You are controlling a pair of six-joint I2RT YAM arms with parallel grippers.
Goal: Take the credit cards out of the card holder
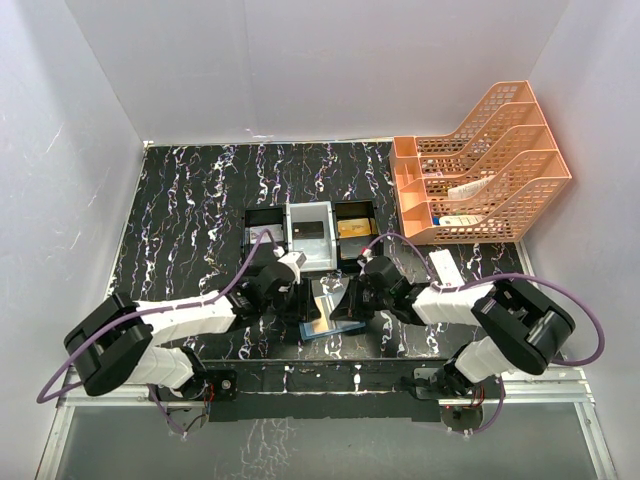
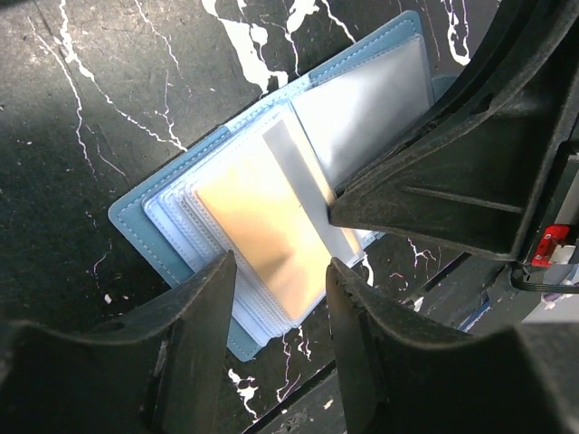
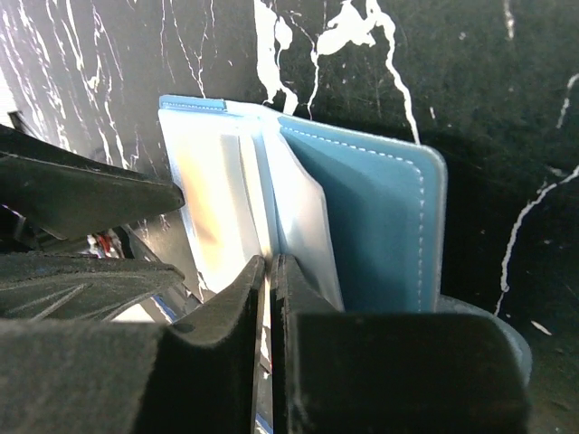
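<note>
Bright light, glare on card holder [image 2: 362, 113]

Both arms have the same look: left arm [image 1: 190, 322] and right arm [image 1: 455, 298] are chunky black joint housings with white link sections in between. Each one drags a purple cable [image 1: 570, 300] that loops out wide from the shoulder and runs up to the wrist. The bases sit on a black mounting plate [image 1: 320, 385]. Up close the jaws are matte black plastic with ribbed, moulded sides, and there's a small red part [image 2: 550, 244] tucked beside the right ones.
</note>
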